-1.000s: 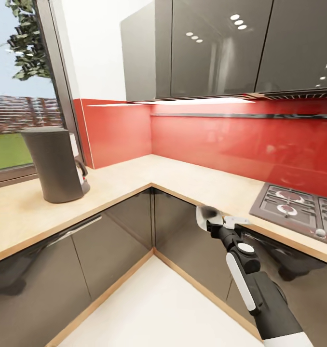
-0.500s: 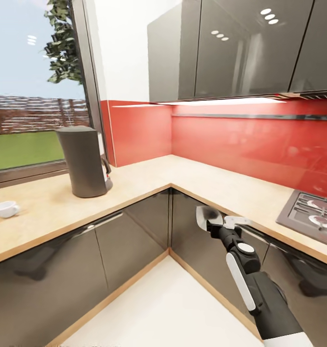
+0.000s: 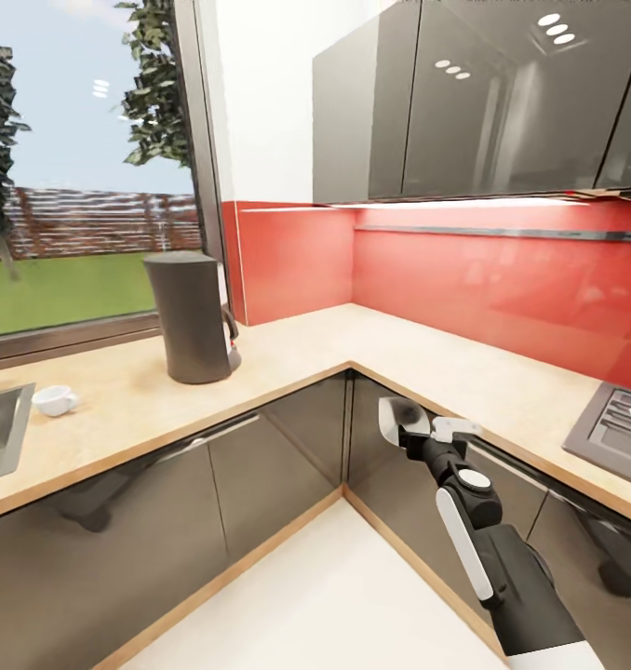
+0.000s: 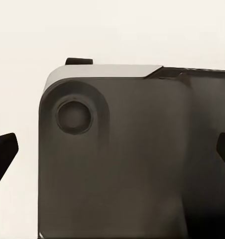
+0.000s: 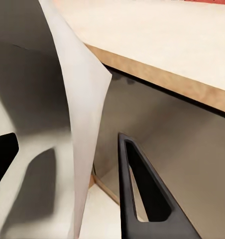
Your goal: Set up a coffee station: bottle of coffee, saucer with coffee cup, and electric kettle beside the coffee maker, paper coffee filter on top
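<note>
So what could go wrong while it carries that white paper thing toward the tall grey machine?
The thin white paper coffee filter is pinched only at one edge by the right gripper, so it might slip or crumple. The tall charcoal-grey coffee maker stands high, so the paper may slide off its top. The small white coffee cup nearby could get knocked.

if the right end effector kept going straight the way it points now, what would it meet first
Probably the glossy dark cabinet front just under the countertop edge. The right end effector, holding the paper coffee filter, aims there in the wrist view, though depth is unclear.

Sink (image 3: 1,430) cut by the frame edge; hob (image 3: 621,423) likewise; coffee maker (image 3: 194,316) front hidden
</note>
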